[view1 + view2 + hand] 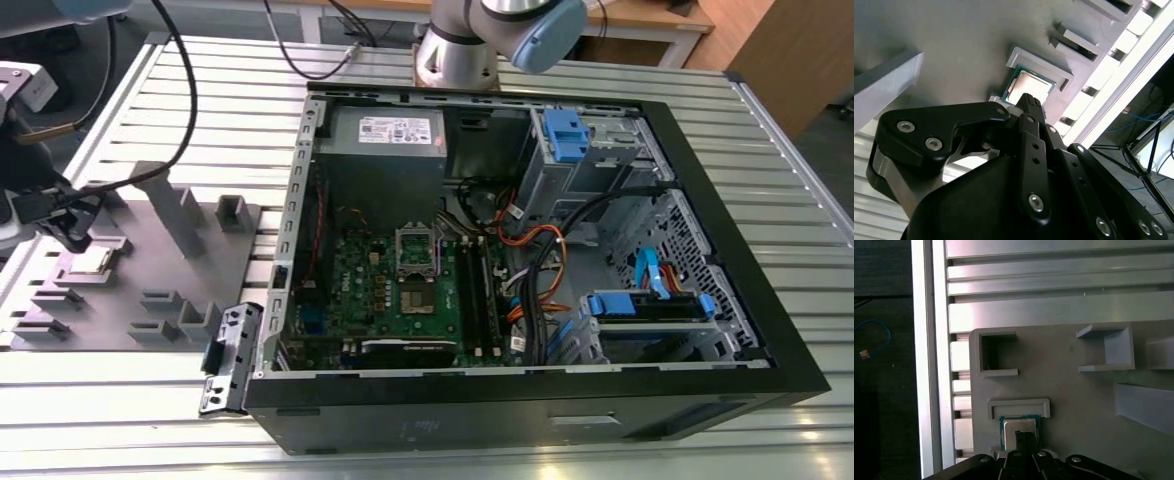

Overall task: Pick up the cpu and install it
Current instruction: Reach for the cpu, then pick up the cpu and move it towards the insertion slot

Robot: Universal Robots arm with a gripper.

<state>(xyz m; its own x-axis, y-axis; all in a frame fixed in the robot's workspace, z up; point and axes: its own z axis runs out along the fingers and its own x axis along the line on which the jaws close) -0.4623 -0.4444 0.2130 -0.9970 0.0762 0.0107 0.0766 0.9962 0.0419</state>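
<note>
One cpu [1019, 423] sits flat in a shallow pocket of the grey holder tray [134, 265], over on the exterior view's left. The gripper [1021, 436] hangs right above it, fingers pressed together into one narrow tip over the chip's metal top, not clamping anything. The open computer case [747, 330] lies well apart on the slatted metal table [227, 80], green motherboard [387, 290] facing up.

slatted metal table [120, 400] bears an open computer case [534, 415]; at its nine o'clock, in the exterior view, lies a grey fixture plate [140, 270].
</note>
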